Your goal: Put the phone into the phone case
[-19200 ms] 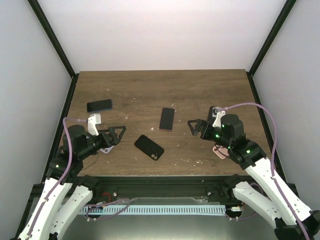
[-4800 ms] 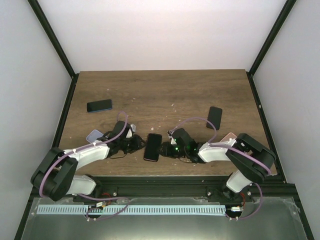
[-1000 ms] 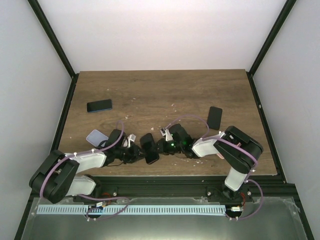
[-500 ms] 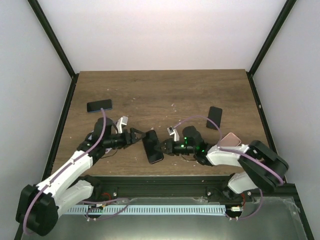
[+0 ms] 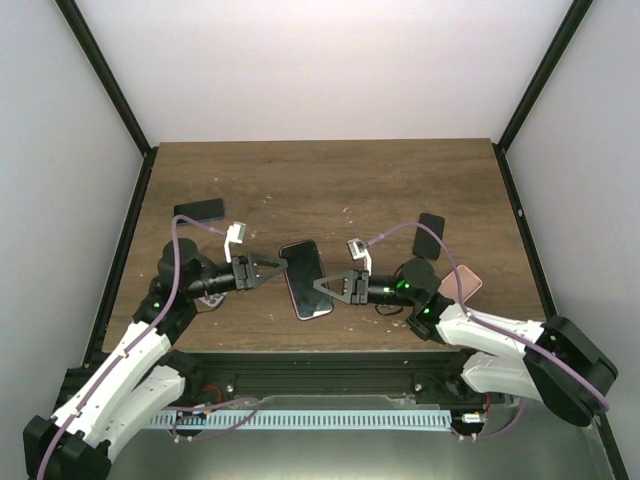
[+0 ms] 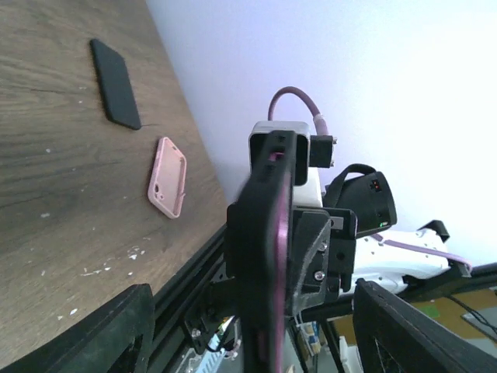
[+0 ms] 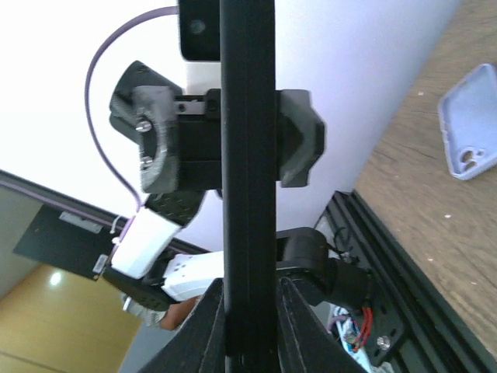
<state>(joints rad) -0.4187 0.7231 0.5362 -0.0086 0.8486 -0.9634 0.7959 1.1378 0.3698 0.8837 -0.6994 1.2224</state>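
the right tool (image 5: pixel 325 285) is clamped on the slim black phone with a pinkish edge (image 5: pixel 304 279), held left of the empty pink phone case (image 5: pixel 461 285); further left, the left tool (image 5: pixel 272 272) gapes apart. likely mid-carry: next, close the left tool on the phone too and press it into the black case around it.

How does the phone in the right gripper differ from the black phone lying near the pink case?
The held phone is lifted off the table, clamped by the right gripper; the black phone lies flat on the table. The held phone shows a pink edge; the black phone shows none. Both are dark rectangles.
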